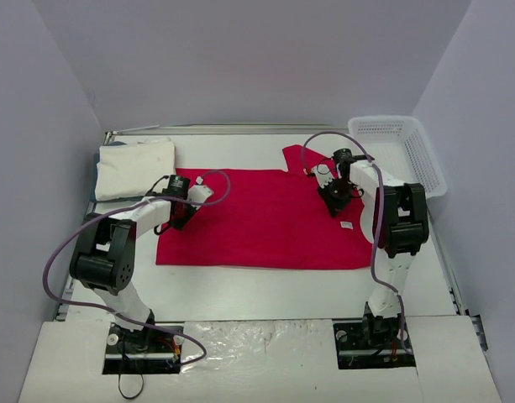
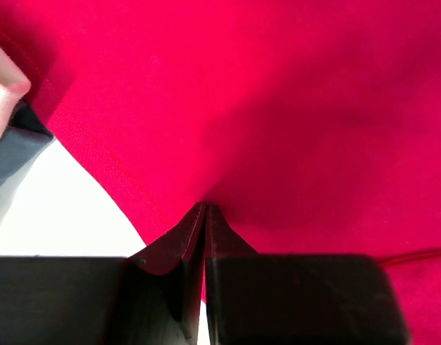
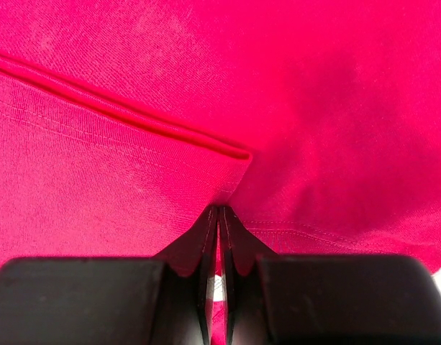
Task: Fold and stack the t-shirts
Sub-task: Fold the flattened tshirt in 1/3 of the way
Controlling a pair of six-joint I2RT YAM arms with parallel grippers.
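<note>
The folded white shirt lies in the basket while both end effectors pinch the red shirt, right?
No. The top external view shows the folded white shirt on the table, far left, apart from the basket at far right. Both end effectors do pinch the red shirt.

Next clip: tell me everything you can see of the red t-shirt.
The red t-shirt is plain bright red knit cloth with stitched hems, lying spread mostly flat on the white table, one short sleeve sticking out at its far right corner. A small white tag shows near its right edge. The left hand pinches its left edge and the right hand pinches a hem fold near the sleeve; both are shut on it.
</note>
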